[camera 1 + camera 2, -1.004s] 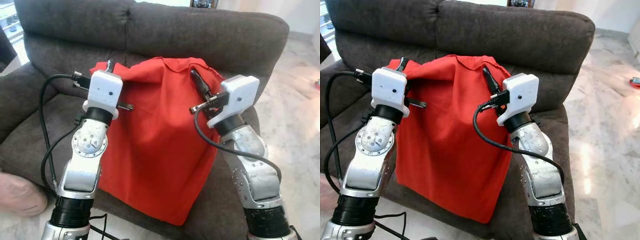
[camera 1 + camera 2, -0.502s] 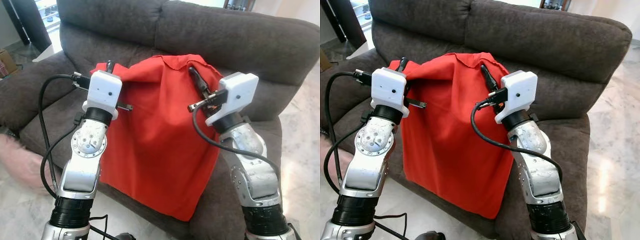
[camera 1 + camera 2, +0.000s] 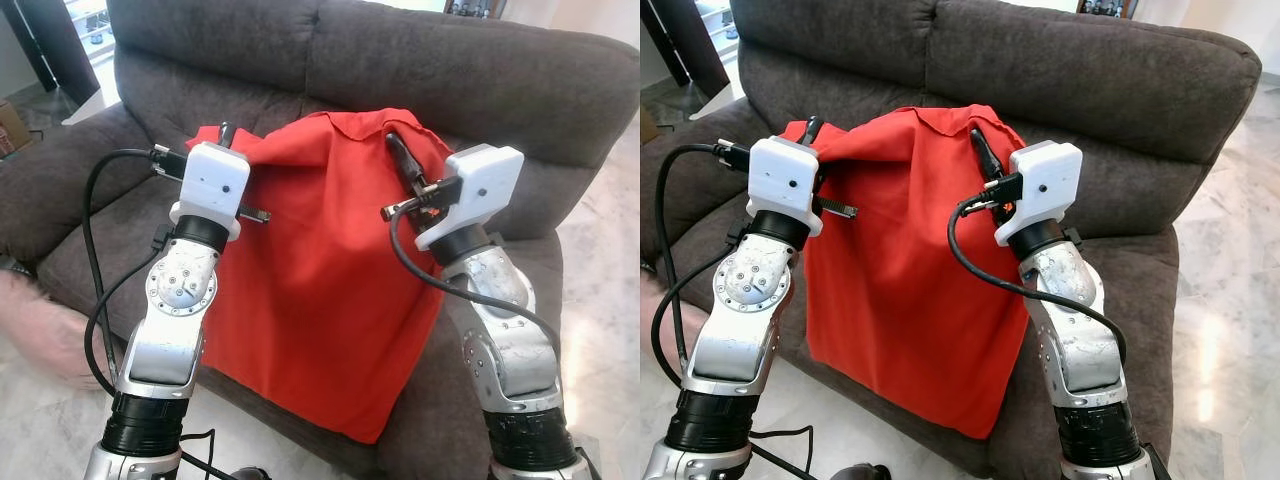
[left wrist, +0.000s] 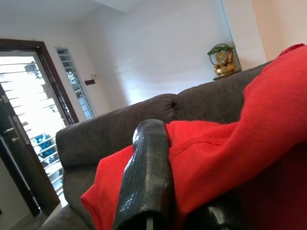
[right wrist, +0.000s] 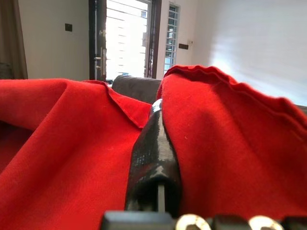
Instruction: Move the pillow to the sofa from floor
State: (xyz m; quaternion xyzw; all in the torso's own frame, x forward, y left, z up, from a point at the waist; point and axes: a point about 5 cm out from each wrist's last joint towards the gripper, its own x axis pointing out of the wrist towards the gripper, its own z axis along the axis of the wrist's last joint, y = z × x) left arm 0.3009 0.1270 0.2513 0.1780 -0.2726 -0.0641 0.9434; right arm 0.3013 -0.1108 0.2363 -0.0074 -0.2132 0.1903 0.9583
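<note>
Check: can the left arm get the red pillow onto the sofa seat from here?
Probably yes. The left gripper and right gripper hold the red pillow's top corners, jaws shut on the fabric. It hangs just before the sofa, its seat cushion right behind, nothing between.

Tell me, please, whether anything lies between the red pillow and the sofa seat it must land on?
Nothing visible does. The red pillow hangs from the left tool and right tool, just in front of the sofa seat.
</note>
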